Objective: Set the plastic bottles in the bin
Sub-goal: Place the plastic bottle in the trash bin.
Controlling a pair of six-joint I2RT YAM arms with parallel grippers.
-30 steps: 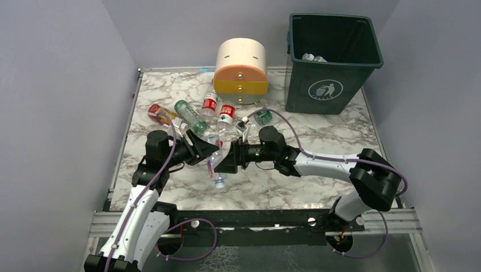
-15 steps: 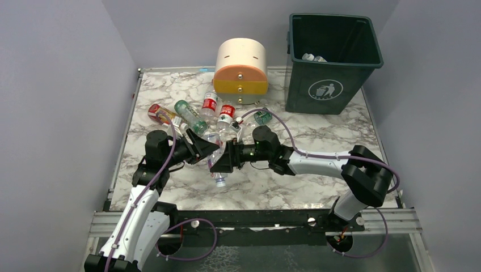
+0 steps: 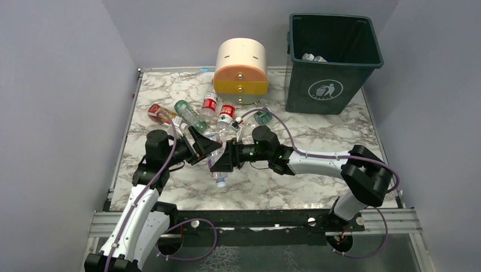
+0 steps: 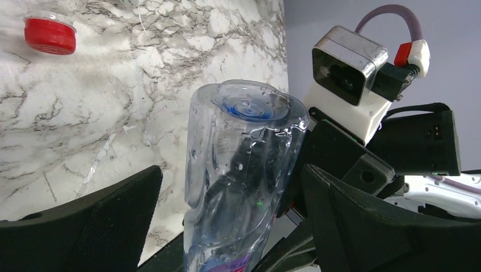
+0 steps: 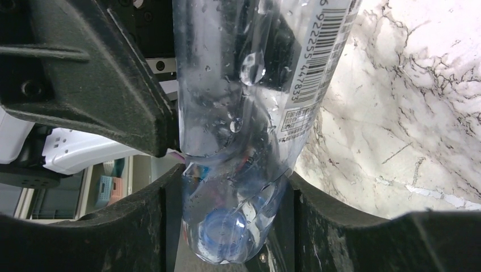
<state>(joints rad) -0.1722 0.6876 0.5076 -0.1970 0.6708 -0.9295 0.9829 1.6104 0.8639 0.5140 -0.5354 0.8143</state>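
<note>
- The right gripper (image 5: 232, 190) was pinching the clear bottle (image 5: 244, 113), with its fingers pressed into both sides.
- The left gripper (image 4: 230, 175) stood spread wide, with the bottle's base between its fingers.
- The bottle's long axis ran near-to-far, cap toward the near edge.
- The bin (image 3: 332, 85) lay well apart to the far right, and the right gripper was nearer to it.

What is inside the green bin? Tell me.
At least one clear bottle shows inside the bin, just over its front rim, left side. Anything lower is hidden by the front wall.
</note>
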